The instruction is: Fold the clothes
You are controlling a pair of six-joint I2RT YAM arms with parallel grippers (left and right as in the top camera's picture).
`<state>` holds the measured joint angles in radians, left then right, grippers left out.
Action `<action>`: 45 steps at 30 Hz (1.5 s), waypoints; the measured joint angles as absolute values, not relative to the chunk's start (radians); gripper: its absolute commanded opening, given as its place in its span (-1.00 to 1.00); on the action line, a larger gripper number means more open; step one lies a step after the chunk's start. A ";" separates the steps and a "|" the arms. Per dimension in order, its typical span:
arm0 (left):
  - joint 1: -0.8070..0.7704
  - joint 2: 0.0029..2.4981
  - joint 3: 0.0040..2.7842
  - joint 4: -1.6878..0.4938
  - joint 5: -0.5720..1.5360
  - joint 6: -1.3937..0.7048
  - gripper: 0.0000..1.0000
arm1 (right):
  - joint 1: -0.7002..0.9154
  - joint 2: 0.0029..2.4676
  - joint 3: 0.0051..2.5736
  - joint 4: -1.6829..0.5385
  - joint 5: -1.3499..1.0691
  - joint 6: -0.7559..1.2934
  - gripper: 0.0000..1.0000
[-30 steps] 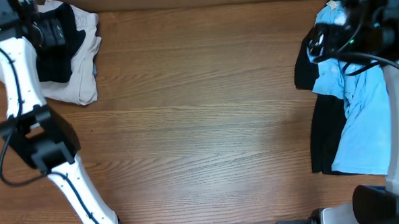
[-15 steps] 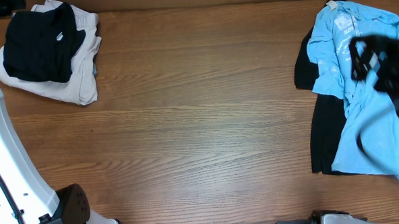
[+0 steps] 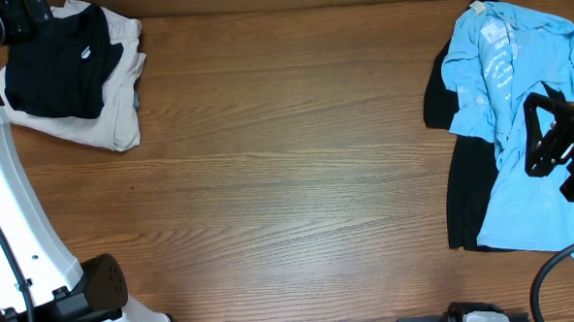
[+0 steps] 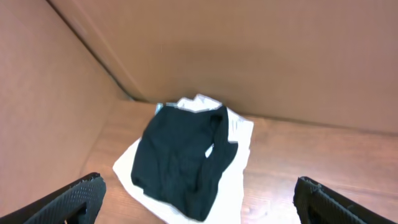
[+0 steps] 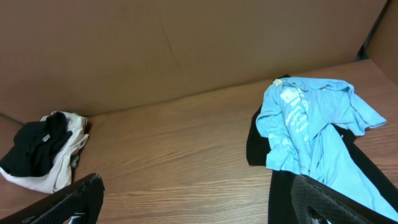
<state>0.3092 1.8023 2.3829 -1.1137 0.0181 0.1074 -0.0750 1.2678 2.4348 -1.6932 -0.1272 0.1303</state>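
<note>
A crumpled light blue tee (image 3: 502, 74) lies at the table's right end, on top of a black garment (image 3: 466, 197). In the right wrist view the tee (image 5: 311, 124) and the black garment (image 5: 260, 149) lie ahead to the right. A folded black T-shirt (image 3: 58, 64) rests on beige trousers (image 3: 115, 115) at the far left. My right gripper (image 3: 550, 142) hovers open above the tee's right part, its jaws (image 5: 202, 205) wide apart and empty. My left gripper (image 4: 199, 208) is open and empty, raised before the folded black T-shirt (image 4: 177, 155).
Brown cardboard walls (image 4: 261, 56) close the table's far side and left corner. My white left arm (image 3: 7, 193) runs along the left edge. Bare wood tabletop (image 3: 287, 171) stretches between the two piles.
My left gripper has lifted off the folded black T-shirt and drawn back to the far-left corner. My right gripper has left the tee's collar and moved toward the near right.
</note>
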 measured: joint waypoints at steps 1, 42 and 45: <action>0.309 1.802 2.383 -1.127 0.019 0.107 1.00 | -0.075 1.268 2.435 -1.689 -0.127 0.130 1.00; 0.309 1.802 2.383 -1.269 0.018 0.107 1.00 | 0.003 0.183 0.199 0.044 -0.306 0.147 1.00; 0.309 1.802 2.382 -1.269 0.018 0.107 1.00 | 0.010 0.130 0.132 0.040 -0.244 0.191 1.00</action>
<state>0.3092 1.8023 2.3821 -1.2686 0.0181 0.1074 0.0105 0.1295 0.1318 0.0399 -0.2443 0.1905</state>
